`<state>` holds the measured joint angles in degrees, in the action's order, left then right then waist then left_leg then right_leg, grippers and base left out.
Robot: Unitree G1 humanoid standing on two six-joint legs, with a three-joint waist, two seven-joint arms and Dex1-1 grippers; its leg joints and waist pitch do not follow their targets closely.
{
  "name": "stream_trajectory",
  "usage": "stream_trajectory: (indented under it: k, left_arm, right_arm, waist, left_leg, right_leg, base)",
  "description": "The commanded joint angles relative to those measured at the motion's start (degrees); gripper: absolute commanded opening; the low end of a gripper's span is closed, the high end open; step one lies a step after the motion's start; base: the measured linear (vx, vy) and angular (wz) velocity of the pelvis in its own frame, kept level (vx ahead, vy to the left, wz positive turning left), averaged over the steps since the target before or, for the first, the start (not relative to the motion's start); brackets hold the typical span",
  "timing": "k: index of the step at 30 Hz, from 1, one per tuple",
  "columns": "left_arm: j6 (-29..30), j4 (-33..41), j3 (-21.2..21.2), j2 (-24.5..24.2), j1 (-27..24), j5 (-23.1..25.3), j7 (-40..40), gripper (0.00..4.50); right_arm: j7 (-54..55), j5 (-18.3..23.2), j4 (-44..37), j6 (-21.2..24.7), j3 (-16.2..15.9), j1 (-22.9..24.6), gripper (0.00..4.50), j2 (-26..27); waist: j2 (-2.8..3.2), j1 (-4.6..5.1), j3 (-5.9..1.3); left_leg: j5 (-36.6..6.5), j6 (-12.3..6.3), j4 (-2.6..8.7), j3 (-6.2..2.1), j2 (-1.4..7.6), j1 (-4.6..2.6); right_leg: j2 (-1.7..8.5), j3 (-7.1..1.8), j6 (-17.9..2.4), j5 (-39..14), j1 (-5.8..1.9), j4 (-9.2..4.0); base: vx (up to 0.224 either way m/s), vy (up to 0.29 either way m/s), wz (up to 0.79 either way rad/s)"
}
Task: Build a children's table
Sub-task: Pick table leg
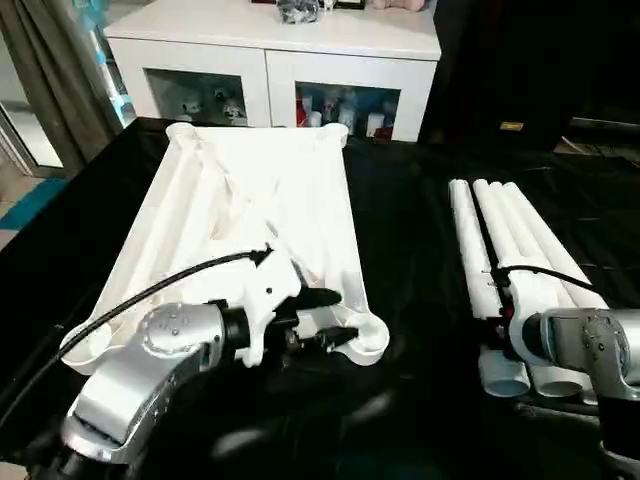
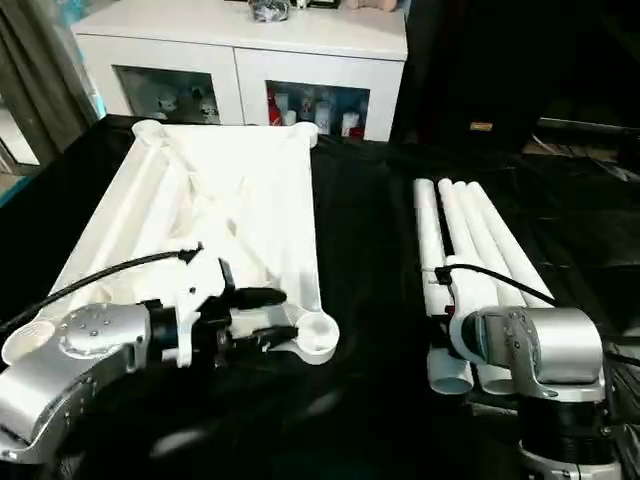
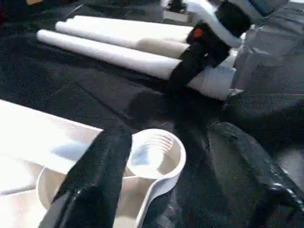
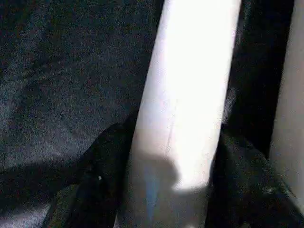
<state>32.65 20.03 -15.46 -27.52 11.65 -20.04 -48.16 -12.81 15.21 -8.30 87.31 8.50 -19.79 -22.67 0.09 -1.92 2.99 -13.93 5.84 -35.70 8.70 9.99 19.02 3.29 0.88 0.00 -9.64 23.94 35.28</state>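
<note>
Long white plastic tube leg (image 4: 190, 95) lying on black-sheeted worktop (image 4: 66, 71). Right claw (image 4: 168, 185) straddles it, black fingers (image 4: 102, 166) on both sides. Second white tube (image 4: 289, 95) beside.

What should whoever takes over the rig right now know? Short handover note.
Left gripper: jaws open astride the near right corner socket of the table top, which lies ribbed side up on the black-sheeted table.
Right gripper: jaws either side of one leg; grip not confirmed.
Legs lie side by side right of the top.
Done: no leg fitted.
Left: fit every leg.
</note>
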Motion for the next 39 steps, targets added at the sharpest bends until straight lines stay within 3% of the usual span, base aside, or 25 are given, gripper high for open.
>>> stream_trajectory:
  k: [1, 8, 9, 12, 13, 14, 16, 18, 20, 21, 24, 25, 26, 28, 30, 34, 38, 39]
  left_arm:
    - [-1.03, -0.94, -0.58, -1.27, 1.46, -0.35, -2.83, 3.28]
    - [-0.44, -2.79, -1.80, -3.74, 3.45, -0.90, -7.48, 3.71]
    - [-1.96, -3.49, -1.39, -3.12, 3.77, -0.46, -7.08, 3.76]
    - [-0.37, -5.48, 0.20, -0.96, 5.91, -1.68, -5.45, 3.99]
    - [0.31, -8.16, 3.35, 3.31, 8.65, -4.33, -2.31, 4.18]
    - [0.33, -9.07, 4.43, 4.79, 9.57, -5.18, -1.17, 4.18]
    - [5.96, -14.12, 11.21, 12.50, 15.68, -12.50, 5.52, 4.25]
    - [7.34, -15.65, 12.54, 13.98, 17.41, -13.74, 7.00, 4.46]
    - [10.72, -20.36, 14.39, 16.42, 21.50, -14.49, 10.41, 4.50]
    - [12.18, -24.52, 16.13, 18.78, 24.87, -15.54, 13.05, 4.50]
    - [15.36, -28.81, 19.81, 22.44, 28.85, -20.22, 15.46, 4.50]
    - [16.80, -29.74, 20.89, 23.79, 30.28, -22.23, 15.82, 4.50]
    - [17.80, -30.17, 21.46, 24.61, 31.22, -23.37, 16.21, 4.50]
    - [18.52, -30.88, 21.10, 26.55, 32.18, -24.39, 16.15, 4.50]
    - [18.97, -31.03, 21.97, 27.56, 32.38, -25.93, 16.46, 4.50]
    - [21.06, -30.15, 27.10, 31.40, 33.33, -33.30, 18.72, 4.50]
    - [23.50, -27.78, 27.24, 31.70, 32.36, -34.35, 19.66, 4.50]
    - [23.90, -27.35, 26.80, 31.54, 31.95, -34.14, 19.61, 4.50]
  right_arm:
    - [0.20, -0.01, 1.21, -0.53, 0.06, -0.19, 2.25, 0.71]
    - [1.29, -0.75, 2.24, -2.43, 2.64, -1.50, 1.95, 1.95]
    - [1.29, -0.69, 2.18, -2.62, 2.91, -1.73, 1.94, 2.07]
    - [0.93, 0.11, 1.83, -5.03, 4.62, -2.37, 1.91, 3.09]
    - [-0.74, 2.44, 0.76, -11.58, 7.27, -2.72, 1.91, 5.20]
    - [-1.38, 3.39, 0.42, -13.99, 8.32, -2.81, 1.91, 6.11]
    - [-7.84, 11.98, -1.40, -21.96, 15.12, -3.93, 1.91, 11.46]
    - [-9.69, 13.83, -1.83, -22.81, 16.02, -4.04, 1.90, 12.19]
    - [-15.52, 19.08, -3.67, -23.00, 17.03, -3.61, 1.89, 13.40]
    - [-20.66, 23.86, -5.21, -23.36, 17.78, -3.20, 1.89, 14.59]
    - [-25.50, 27.68, -6.12, -24.42, 17.24, -2.48, 1.89, 15.34]
    - [-27.13, 28.67, -6.15, -25.33, 16.54, -2.16, 1.89, 15.52]
    - [-28.16, 29.81, -5.99, -26.11, 16.16, -1.90, 1.89, 15.72]
    - [-30.27, 32.73, -5.60, -25.43, 15.69, -1.79, 1.89, 16.09]
    - [-30.58, 32.89, -5.62, -25.24, 15.16, -1.64, 1.89, 15.89]
    - [-31.25, 31.92, -4.86, -25.38, 13.51, -1.03, 1.89, 14.90]
    - [-31.64, 33.18, -4.28, -25.97, 12.82, -0.47, 1.89, 13.69]
    - [-31.67, 33.41, -4.34, -26.10, 12.56, -0.29, 1.89, 13.43]
  waist:
    - [0.20, -0.21, -3.00]
    - [0.46, -0.26, -3.17]
    - [0.84, -0.30, -3.20]
    - [0.61, -0.30, -3.28]
    - [0.72, -0.27, -3.30]
    - [0.55, -0.28, -3.44]
    - [0.66, -0.53, -3.58]
    - [0.41, -0.66, -3.60]
    - [0.61, -0.81, -3.65]
    - [0.99, -0.85, -3.73]
    - [0.79, -1.23, -3.96]
    - [0.37, -1.23, -4.06]
    - [0.59, -1.51, -4.06]
    - [0.11, -1.81, -3.92]
    - [0.11, -1.95, -3.80]
    - [-0.15, -2.03, -3.67]
    - [-0.17, -1.94, -3.53]
    - [-0.44, -1.94, -3.48]
  left_leg:
    - [-6.05, 1.31, 4.74, 0.07, 1.09, 0.88]
    - [-6.43, 1.96, 4.80, 0.10, 1.04, 0.72]
    - [-6.20, 2.12, 4.84, -0.04, 1.06, 0.77]
    - [-5.64, 1.95, 4.74, 0.11, 1.04, 0.77]
    - [-5.80, 1.93, 4.55, 0.32, 1.02, 0.94]
    - [-5.72, 1.84, 4.40, 0.34, 0.93, 0.93]
    - [-5.70, 0.54, 4.14, 0.46, 0.98, 0.97]
    - [-4.59, -0.45, 4.16, 0.30, 0.90, 1.20]
    - [-2.84, -1.51, 4.05, 0.25, 0.89, 1.08]
    - [-1.76, -2.88, 3.97, 0.29, 0.67, 1.21]
    - [-0.58, -3.71, 3.93, 0.05, 0.81, 1.34]
    - [0.06, -3.81, 3.78, 0.27, 0.80, 1.29]
    - [-0.07, -3.83, 3.77, 0.21, 0.88, 1.13]
    - [0.19, -4.33, 3.93, 0.22, 1.08, 1.35]
    - [0.62, -4.80, 3.96, 0.20, 1.09, 1.52]
    - [-0.10, -3.95, 4.01, 0.25, 0.98, 1.55]
    - [-0.66, -3.95, 4.15, 0.14, 1.04, 1.58]
    - [-0.70, -4.01, 4.14, 0.20, 0.99, 1.51]
  right_leg:
    - [2.55, -1.92, -8.81, -17.59, -3.17, -4.35]
    - [2.56, -1.91, -9.58, -15.73, -3.16, -4.13]
    - [2.56, -1.85, -9.93, -14.80, -3.33, -3.95]
    - [2.55, -1.89, -10.31, -14.01, -3.42, -3.98]
    - [2.75, -1.98, -10.83, -13.68, -3.40, -3.98]
    - [2.71, -1.91, -11.13, -13.48, -3.49, -3.99]
    - [2.95, -1.97, -12.83, -12.29, -3.63, -3.79]
    - [2.79, -1.80, -13.40, -11.20, -3.99, -3.68]
    - [2.56, -1.72, -13.38, -8.83, -3.96, -3.62]
    - [2.42, -1.63, -13.33, -7.93, -4.09, -3.80]
    - [2.76, -1.50, -13.89, -7.77, -4.42, -3.74]
    - [2.74, -1.50, -14.52, -6.95, -4.33, -3.70]
    - [2.85, -1.49, -14.82, -7.10, -4.17, -3.70]
    - [2.97, -1.49, -15.36, -7.45, -4.24, -3.72]
    - [3.01, -1.48, -14.83, -7.96, -4.26, -3.83]
    - [3.10, -1.41, -13.68, -11.81, -4.28, -4.38]
    - [3.06, -1.35, -11.65, -14.84, -4.15, -4.61]
    - [2.98, -1.35, -11.03, -15.93, -4.03, -4.78]
  base:
    - [0.000, 0.000, 0.00]
    - [0.000, 0.000, 0.00]
    - [0.000, 0.000, 0.00]
    - [0.000, 0.000, 0.00]
    - [0.000, 0.000, 0.00]
    - [0.000, 0.000, 0.00]
    - [0.000, 0.000, 0.00]
    - [0.000, 0.000, 0.00]
    - [0.000, 0.000, 0.00]
    - [0.000, 0.000, 0.00]
    - [0.000, 0.000, 0.00]
    - [0.000, 0.000, 0.00]
    - [0.000, 0.000, 0.00]
    - [0.000, 0.000, 0.00]
    - [0.000, 0.000, 0.00]
    - [0.000, 0.000, 0.00]
    - [0.000, 0.000, 0.00]
    - [0.000, 0.000, 0.00]
